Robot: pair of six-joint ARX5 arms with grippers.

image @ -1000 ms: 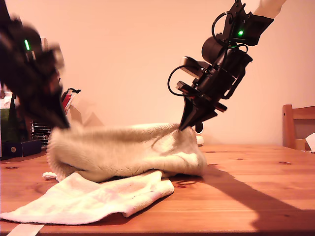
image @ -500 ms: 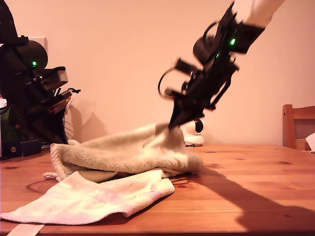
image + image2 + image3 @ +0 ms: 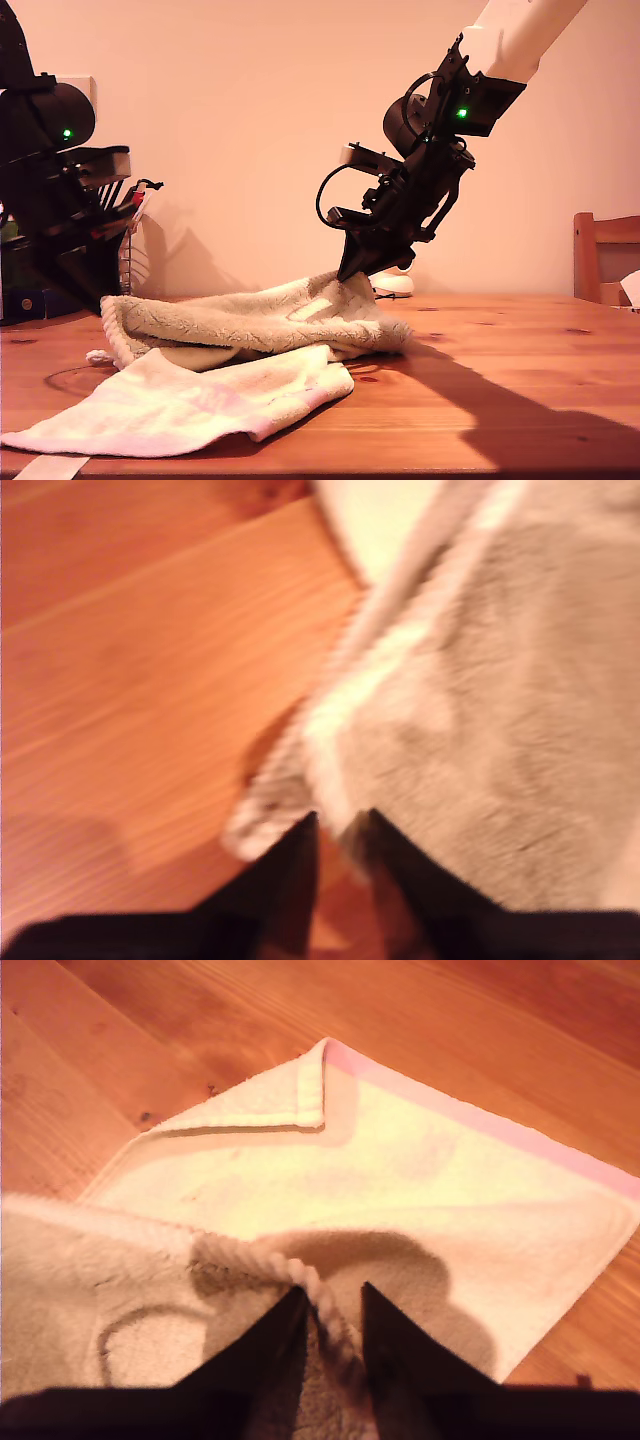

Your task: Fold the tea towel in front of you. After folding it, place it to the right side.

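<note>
tea towel [image 3: 250, 340] half-doubled on table [image 3: 520, 380], lower layer reaching its front edge | my second end effector [image 3: 330, 1305] pinches the hem — my first end effector [image 3: 338, 825] blurred, grip unclear | risk: thin pinch slips — fold skews

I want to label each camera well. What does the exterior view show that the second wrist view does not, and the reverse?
Only the exterior view: both arms, the chair at the exterior view's right edge, a white device behind the towel, and the wall.
Only the second wrist view: the towel's pink strip, its turned-over corner, and the hem between the fingers of my second hand.
Both: the half-folded towel on the wooden table.
</note>
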